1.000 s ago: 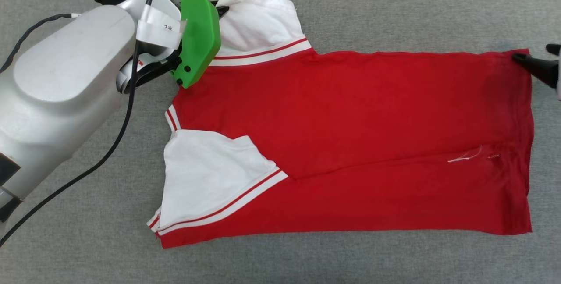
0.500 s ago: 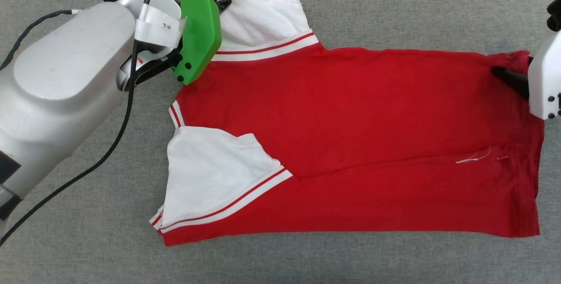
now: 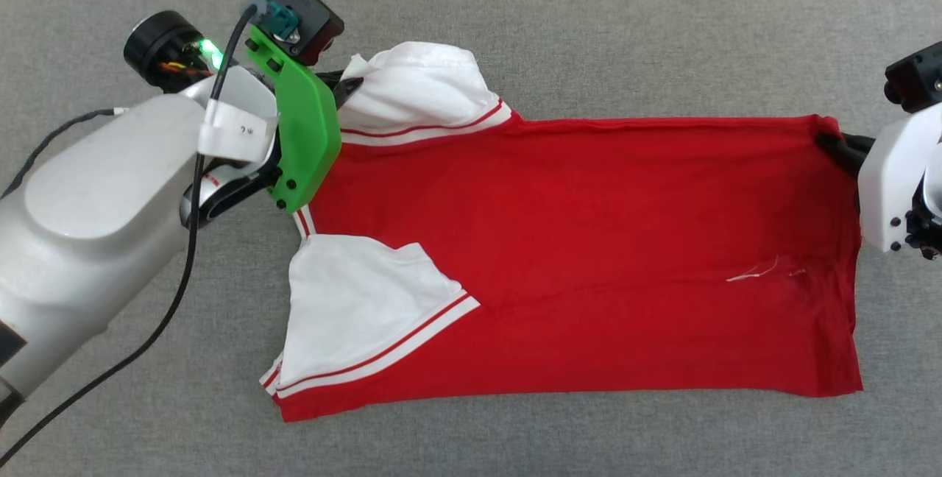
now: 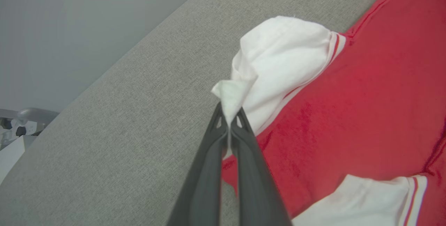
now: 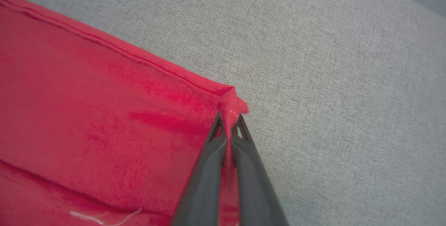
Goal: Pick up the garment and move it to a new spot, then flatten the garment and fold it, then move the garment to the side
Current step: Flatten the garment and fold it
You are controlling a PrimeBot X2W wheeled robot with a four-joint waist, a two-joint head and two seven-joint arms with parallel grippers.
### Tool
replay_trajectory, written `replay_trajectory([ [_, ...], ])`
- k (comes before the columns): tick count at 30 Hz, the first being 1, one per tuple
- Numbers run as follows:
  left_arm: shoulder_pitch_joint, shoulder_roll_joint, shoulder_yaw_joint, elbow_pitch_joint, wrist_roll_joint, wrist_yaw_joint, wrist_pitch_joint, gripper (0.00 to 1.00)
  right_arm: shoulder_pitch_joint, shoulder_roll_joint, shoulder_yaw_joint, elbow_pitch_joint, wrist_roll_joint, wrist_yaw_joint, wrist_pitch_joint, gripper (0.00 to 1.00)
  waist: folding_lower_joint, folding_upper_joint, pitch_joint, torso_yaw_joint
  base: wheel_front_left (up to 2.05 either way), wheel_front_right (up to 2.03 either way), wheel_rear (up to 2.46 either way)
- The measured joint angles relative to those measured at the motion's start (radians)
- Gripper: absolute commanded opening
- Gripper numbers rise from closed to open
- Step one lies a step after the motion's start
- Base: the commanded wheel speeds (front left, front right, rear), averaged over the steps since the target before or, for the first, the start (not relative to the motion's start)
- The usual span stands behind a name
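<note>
**Garment (image 3: 574, 241) pinched at both upper corners**

Head view: it lies flat on the grey surface (image 3: 589, 20), its long axis running left to right across the frame. The left gripper (image 3: 352, 85) is at the upper-left sleeve (image 3: 419, 87), and the right gripper (image 3: 828, 144) is at the upper-right hem corner (image 3: 813, 127).

Left wrist view: the jaws clamp the white sleeve tip.

Right wrist view: the jaws clamp the red corner, and the cloth spreads toward frame left. Each arm holds its nearer end, probably to draw the top edge downward.

The red, white-sleeved garment (image 3: 589, 256) lies spread flat, its far corners lifted.
</note>
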Motion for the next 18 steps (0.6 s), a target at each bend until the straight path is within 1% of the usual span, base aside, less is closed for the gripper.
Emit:
replay_trajectory([
  [7,0.123,0.044,0.000,-0.090,-0.001,0.044,-0.031,0.00,0.080,-0.030,0.040,-0.048,0.027,0.000,-0.091,0.00,0.0000,0.0000,-0.084,0.001,0.00,0.00,0.00],
  [12,0.244,0.076,-0.001,-0.153,-0.008,0.095,-0.068,0.00,0.157,-0.049,0.047,-0.075,0.039,0.000,-0.140,0.00,0.0000,0.0000,-0.139,0.005,0.00,0.00,0.00],
  [18,0.385,0.109,-0.001,-0.215,-0.052,0.159,-0.125,0.00,0.260,-0.074,0.042,-0.112,0.047,0.000,-0.189,0.00,0.0000,0.0000,-0.186,0.010,0.00,0.00,0.00],
])
